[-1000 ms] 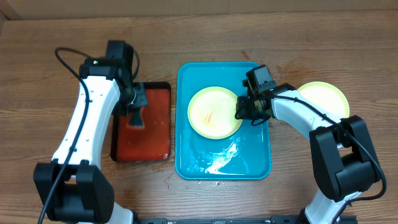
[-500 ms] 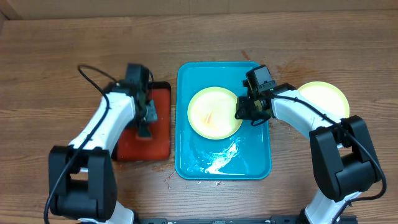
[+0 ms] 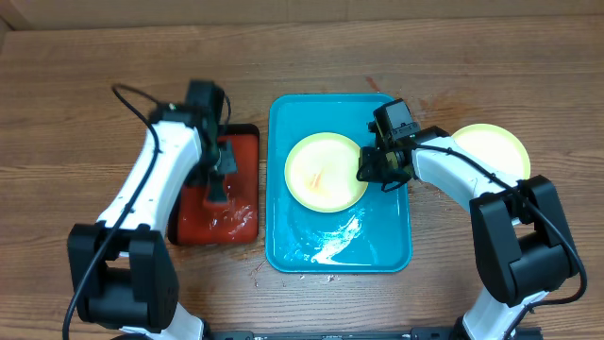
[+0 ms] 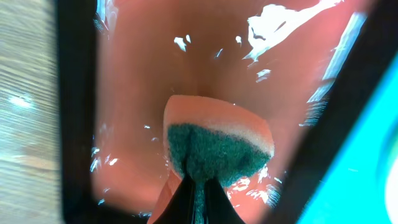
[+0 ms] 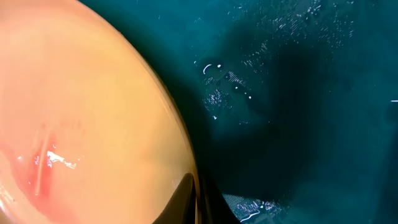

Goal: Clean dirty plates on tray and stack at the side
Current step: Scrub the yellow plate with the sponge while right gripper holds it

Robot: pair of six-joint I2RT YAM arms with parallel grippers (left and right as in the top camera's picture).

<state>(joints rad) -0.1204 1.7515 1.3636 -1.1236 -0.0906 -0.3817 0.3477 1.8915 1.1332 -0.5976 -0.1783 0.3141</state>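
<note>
A pale yellow-green plate [image 3: 324, 171] with an orange smear lies on the turquoise tray [image 3: 387, 241]. My right gripper [image 3: 366, 168] is shut on that plate's right rim; the right wrist view shows the rim [image 5: 180, 137] pinched between the fingers [image 5: 198, 202] over the wet tray [image 5: 298, 93]. A clean plate [image 3: 491, 149] sits on the table at the right. My left gripper [image 3: 215, 189] is shut on a sponge with a green scrub face [image 4: 214, 149] over the small black-rimmed tray with the red-orange inside [image 4: 143, 81]. A third plate is not in view.
The small black-rimmed tray [image 3: 247, 203] lies just left of the turquoise tray and holds a little water. Water pools at the turquoise tray's front [image 3: 335, 241]. Small crumbs lie on the wooden table [image 3: 264, 274] in front of the trays.
My left arm has swung over the small tray and moved the sponge toward its front half. The right arm and the plate have not moved.
</note>
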